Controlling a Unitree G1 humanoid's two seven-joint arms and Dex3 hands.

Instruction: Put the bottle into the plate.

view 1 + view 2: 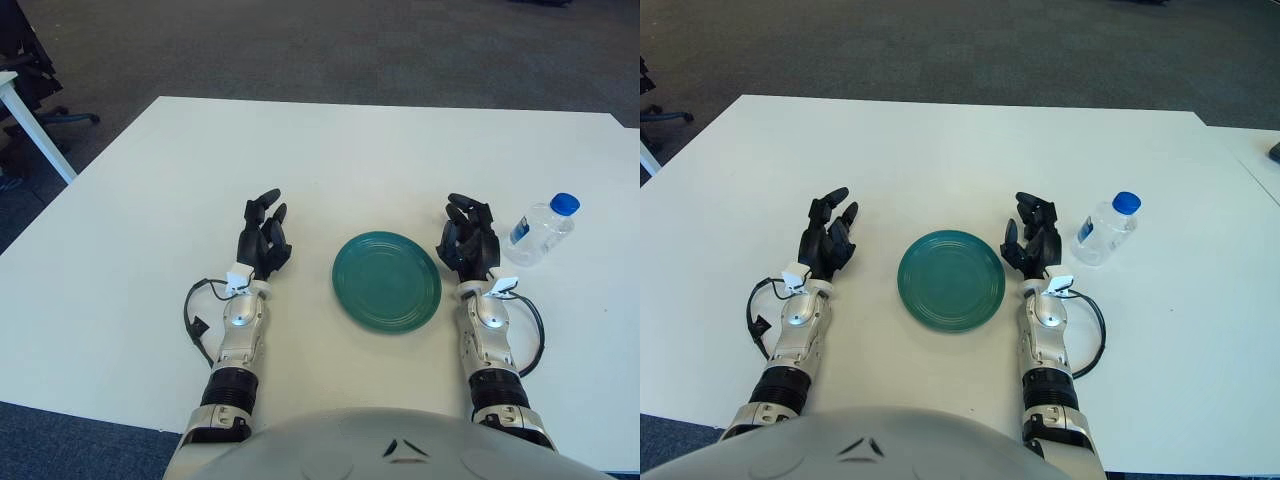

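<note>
A round green plate (387, 281) lies on the white table, between my two hands. A clear plastic bottle (541, 230) with a blue cap and a blue label stands to the right of the plate, a short way beyond my right hand. My right hand (468, 238) is just right of the plate, fingers relaxed and holding nothing, a small gap left of the bottle. My left hand (264, 238) shows to the left of the plate, fingers spread and empty.
The white table (330, 150) stretches wide behind the plate. A second white table's leg and edge (30, 120) and an office chair base (60, 118) stand at the far left on the dark carpet. Another table edge (1250, 150) adjoins on the right.
</note>
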